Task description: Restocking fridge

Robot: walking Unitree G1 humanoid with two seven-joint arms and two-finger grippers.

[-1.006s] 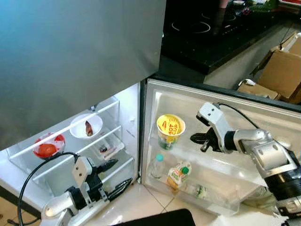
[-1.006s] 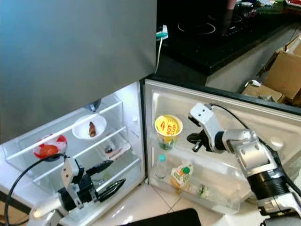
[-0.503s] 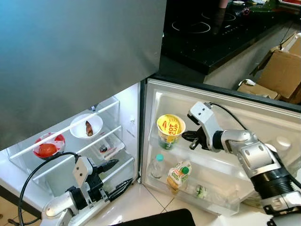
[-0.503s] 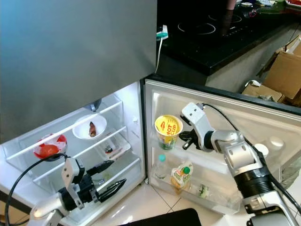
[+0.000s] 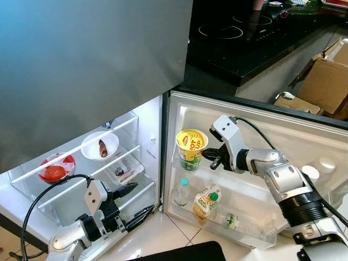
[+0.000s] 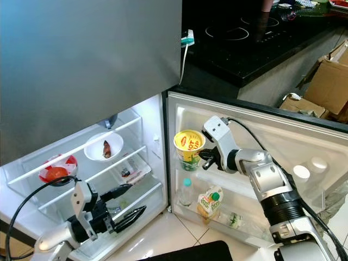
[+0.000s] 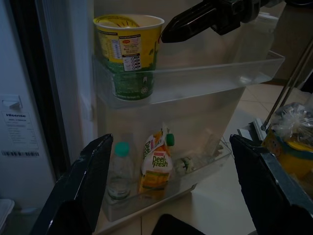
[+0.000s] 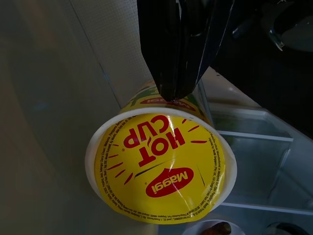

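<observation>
A: Where is the noodle cup (image 5: 191, 148)?

B: It stands upright in the upper shelf (image 7: 205, 78) of the open fridge door (image 5: 261, 136), at the hinge end, yellow lid up. The right gripper (image 5: 211, 158) is beside the cup's side, its two black fingers pressed together with nothing between them; whether the tips touch the cup cannot be told.

A: And the shelf below?

B: The lower door bin (image 5: 244, 231) holds a small water bottle (image 5: 182, 191) with a teal cap, a yellow juice pouch (image 5: 204, 202) with a green cap, and another small bottle (image 5: 231, 221) lying down.

A: Inside the fridge?

B: A white bowl (image 5: 100, 145) with a brown piece of food in it, and a red-rimmed bowl (image 5: 53, 168) with something red, both on the top shelf. A tray (image 5: 124, 170) sits below them.

A: The other arm?

B: The left gripper (image 5: 136, 204) hangs low near the floor before the fridge, fingers spread apart, empty.
</observation>
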